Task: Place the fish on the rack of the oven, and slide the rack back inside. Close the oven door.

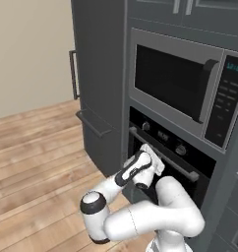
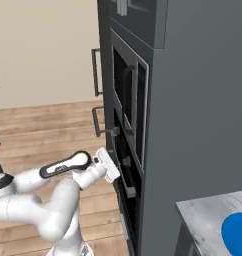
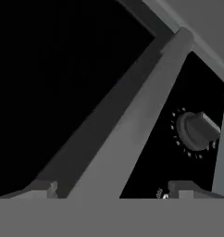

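Arm's reaching in w/ the hand right up at the oven door, which sits shut under the knob row; fingers spread wide, one each side of the door's long silver handle bar, not gripping it. Oven is built in just below the microwave, one round knob close beside the bar. Blue plate on the grey desk off to the right, well apart from the hand.
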Robot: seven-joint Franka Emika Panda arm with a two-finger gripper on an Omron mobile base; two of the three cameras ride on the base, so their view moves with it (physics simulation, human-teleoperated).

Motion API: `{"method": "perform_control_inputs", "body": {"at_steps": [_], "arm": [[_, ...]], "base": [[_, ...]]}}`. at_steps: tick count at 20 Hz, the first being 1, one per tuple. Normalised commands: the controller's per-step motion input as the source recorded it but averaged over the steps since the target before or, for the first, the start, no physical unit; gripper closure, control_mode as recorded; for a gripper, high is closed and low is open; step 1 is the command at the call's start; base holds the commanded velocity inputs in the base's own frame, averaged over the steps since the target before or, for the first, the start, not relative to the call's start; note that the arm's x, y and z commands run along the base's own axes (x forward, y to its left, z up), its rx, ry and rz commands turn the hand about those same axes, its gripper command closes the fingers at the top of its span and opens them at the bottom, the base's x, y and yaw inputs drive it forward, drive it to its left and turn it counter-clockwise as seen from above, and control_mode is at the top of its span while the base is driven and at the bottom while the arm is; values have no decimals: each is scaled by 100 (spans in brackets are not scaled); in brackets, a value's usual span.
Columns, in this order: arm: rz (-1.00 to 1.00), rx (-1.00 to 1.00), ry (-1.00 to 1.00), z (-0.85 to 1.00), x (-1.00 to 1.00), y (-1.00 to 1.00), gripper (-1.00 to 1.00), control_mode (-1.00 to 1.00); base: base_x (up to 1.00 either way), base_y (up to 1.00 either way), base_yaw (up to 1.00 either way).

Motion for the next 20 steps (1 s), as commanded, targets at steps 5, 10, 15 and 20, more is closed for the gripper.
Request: {"method": "perform_control_inputs", "body": {"at_steps": [5, 10, 15, 20], "arm": [[-39, -52, -22, -21, 24, -32, -100, -100], [-31, -36, -20, 0, 11, -24, -100, -100], [-26, -29, -22, 2, 0, -11, -100, -100], [-18, -18, -18, 2, 0, 0, -100, -100]], "base": [[0, 0, 0], [0, 0, 0], [0, 0, 0], [0, 0, 0]]}}
